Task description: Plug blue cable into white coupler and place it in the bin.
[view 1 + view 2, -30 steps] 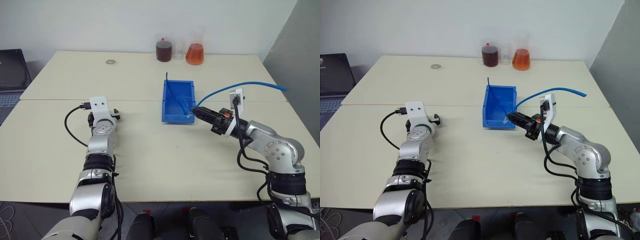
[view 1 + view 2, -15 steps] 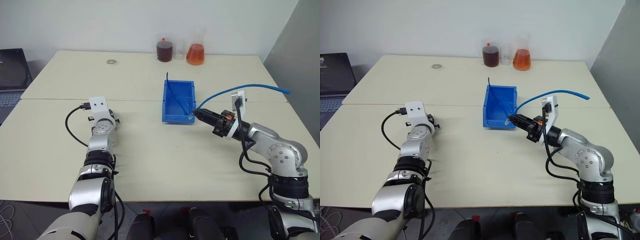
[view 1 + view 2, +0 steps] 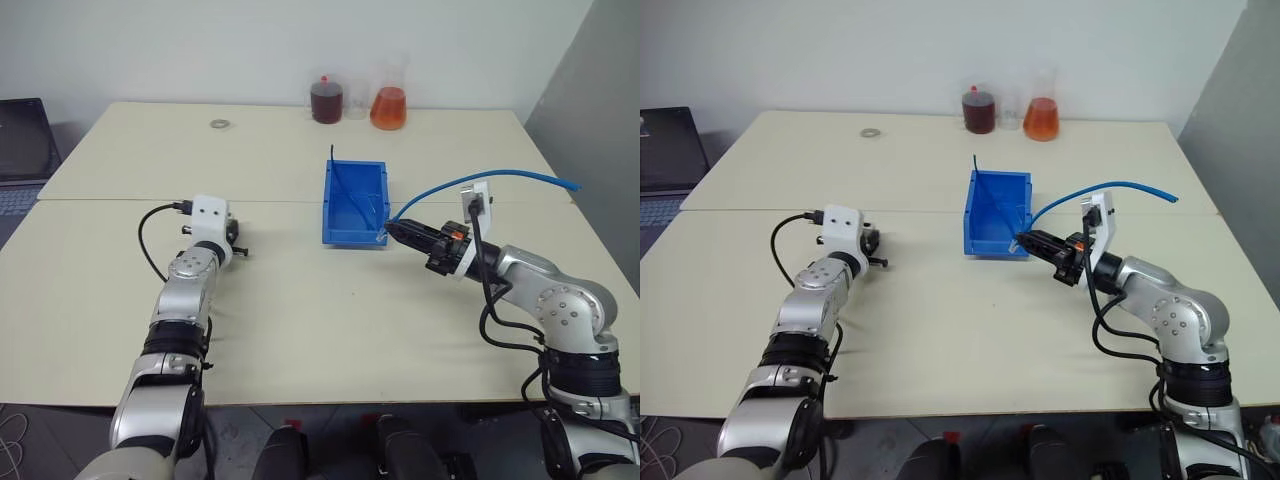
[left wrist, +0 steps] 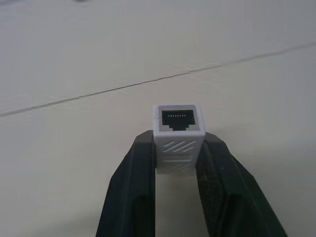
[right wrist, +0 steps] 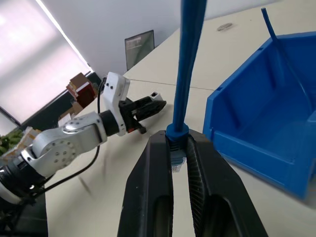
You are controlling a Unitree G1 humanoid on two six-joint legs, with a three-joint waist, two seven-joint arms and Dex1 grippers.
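Our left gripper (image 4: 177, 148) clamps white coupler (image 4: 178, 133), socket outward; our right gripper (image 5: 179, 148) pinches blue cable (image 5: 187, 64) beside bin (image 3: 340, 215).

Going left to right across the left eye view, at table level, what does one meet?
Laptop → left gripper holding the white coupler → bin → right gripper holding the blue cable, whose loose end trails off to the right.
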